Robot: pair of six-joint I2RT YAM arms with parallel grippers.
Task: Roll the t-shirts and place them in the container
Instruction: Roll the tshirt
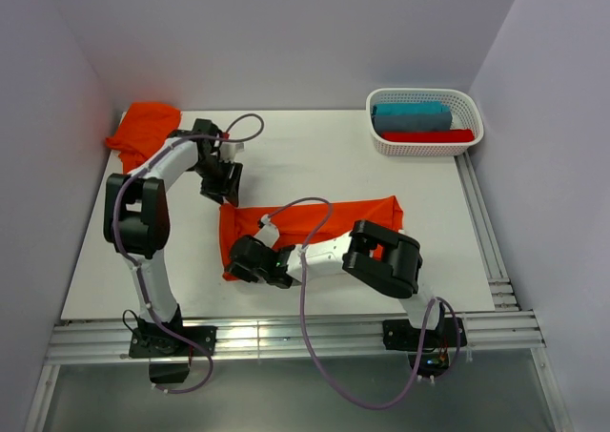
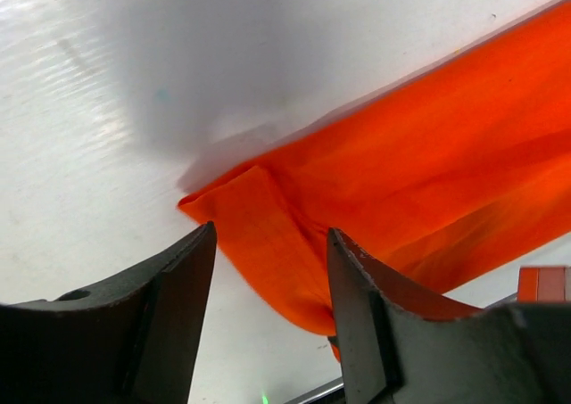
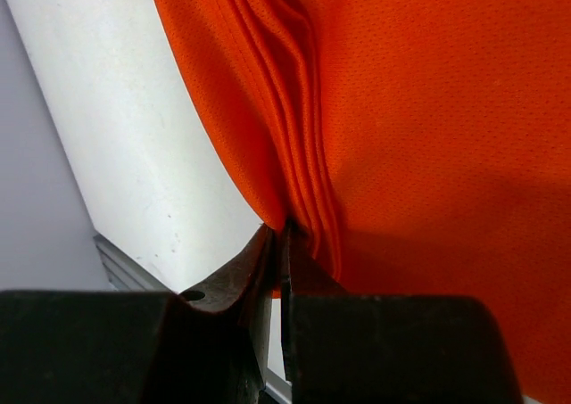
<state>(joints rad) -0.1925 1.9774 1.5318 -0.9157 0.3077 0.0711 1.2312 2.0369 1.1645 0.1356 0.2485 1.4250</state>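
Note:
A folded orange t-shirt (image 1: 324, 217) lies as a long strip across the middle of the table. My left gripper (image 1: 221, 186) hovers at the strip's far left corner. In the left wrist view it (image 2: 270, 230) stands open, and that corner of the t-shirt (image 2: 428, 154) lies loose on the table between and beyond the fingers. My right gripper (image 1: 236, 258) is at the strip's near left end. In the right wrist view it (image 3: 281, 230) is shut on the layered edge of the t-shirt (image 3: 428, 110). A second orange t-shirt (image 1: 143, 127) lies bunched in the far left corner.
A white lattice basket (image 1: 381, 144) stands at the back right with a teal cloth (image 1: 412, 117) and a red cloth (image 1: 429, 135) in it. Metal rails (image 1: 286, 337) run along the near edge and the right side. Walls enclose the table.

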